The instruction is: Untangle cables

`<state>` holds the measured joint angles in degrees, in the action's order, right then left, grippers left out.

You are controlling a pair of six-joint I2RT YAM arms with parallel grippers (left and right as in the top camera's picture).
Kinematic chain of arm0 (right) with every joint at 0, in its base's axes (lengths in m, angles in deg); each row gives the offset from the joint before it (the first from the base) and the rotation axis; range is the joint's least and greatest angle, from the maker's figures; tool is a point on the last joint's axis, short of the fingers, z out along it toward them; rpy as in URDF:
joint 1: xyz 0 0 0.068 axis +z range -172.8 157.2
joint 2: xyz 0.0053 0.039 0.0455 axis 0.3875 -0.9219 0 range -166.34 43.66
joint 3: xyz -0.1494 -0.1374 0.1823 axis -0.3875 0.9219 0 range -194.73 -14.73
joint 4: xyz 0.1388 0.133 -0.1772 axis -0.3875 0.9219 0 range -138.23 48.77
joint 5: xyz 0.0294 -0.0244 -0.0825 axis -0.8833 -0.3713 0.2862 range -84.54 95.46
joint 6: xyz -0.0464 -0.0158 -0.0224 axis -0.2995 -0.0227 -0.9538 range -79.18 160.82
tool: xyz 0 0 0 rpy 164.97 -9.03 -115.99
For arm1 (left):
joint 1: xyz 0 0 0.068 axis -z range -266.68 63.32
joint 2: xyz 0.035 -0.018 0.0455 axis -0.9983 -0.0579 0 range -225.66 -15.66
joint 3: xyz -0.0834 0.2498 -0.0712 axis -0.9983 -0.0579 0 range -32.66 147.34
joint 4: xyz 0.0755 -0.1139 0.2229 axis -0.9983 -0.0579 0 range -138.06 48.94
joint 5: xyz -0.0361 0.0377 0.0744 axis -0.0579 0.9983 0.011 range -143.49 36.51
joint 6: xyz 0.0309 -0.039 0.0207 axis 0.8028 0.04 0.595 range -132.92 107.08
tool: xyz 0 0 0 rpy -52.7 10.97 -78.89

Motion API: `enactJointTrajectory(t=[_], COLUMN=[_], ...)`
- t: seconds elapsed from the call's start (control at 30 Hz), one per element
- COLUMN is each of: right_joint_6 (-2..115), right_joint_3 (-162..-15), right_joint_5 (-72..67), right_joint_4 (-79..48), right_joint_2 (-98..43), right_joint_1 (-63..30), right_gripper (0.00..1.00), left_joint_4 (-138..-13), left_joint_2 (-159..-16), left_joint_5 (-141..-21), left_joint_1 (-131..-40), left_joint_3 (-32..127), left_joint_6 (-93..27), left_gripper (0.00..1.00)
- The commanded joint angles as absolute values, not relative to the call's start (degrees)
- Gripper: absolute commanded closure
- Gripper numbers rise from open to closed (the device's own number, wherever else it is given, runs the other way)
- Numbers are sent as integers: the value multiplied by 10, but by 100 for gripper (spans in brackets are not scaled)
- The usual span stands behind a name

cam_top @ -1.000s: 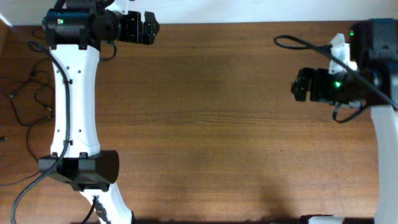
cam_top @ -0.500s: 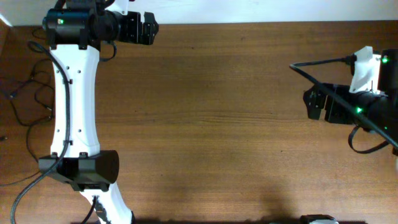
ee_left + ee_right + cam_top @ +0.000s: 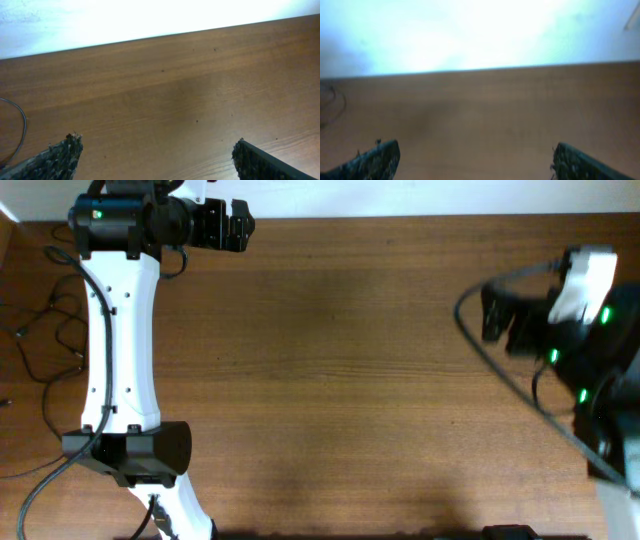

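Overhead: even light, mostly sharp; faint shadow low on table [image 3: 350, 380], right arm [image 3: 575, 330] motion-blurred. Both wrist views: wall [image 3: 100, 20] blown out white. R wrist soft overall, right gripper [image 3: 477, 161] tips fuzzy.

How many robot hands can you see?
2. The left hand is at the far edge of the table; the right hand is over its right side, blurred.

table [image 3: 350, 380]: brown wood (grain visible) | wall [image 3: 100, 17]: white, brightly lit
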<state>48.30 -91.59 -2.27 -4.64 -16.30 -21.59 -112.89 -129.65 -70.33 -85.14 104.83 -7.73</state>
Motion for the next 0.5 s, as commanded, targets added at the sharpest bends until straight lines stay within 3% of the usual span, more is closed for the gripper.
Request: enactJointTrajectory(t=[0.0, 0.23, 0.47], right_joint_6=[481, 481, 481], right_joint_3=[-765, -419, -262], right_joint_5=[-29, -17, -15], right_joint_4=[-144, -374, -459], right_joint_2=[-50, 206, 322], right_joint_1=[-213, -213, -212], right_gripper=[1, 1, 1], left_joint_4=[-1130, -1130, -1130], left_joint_2=[-1275, -1275, -1275], left_joint_5=[-700, -700, -700], left_joint_1=[-851, -851, -851], left_joint_3=[1051, 1051, 1051], left_joint_6=[-66, -66, -66], left_gripper=[1, 1, 0])
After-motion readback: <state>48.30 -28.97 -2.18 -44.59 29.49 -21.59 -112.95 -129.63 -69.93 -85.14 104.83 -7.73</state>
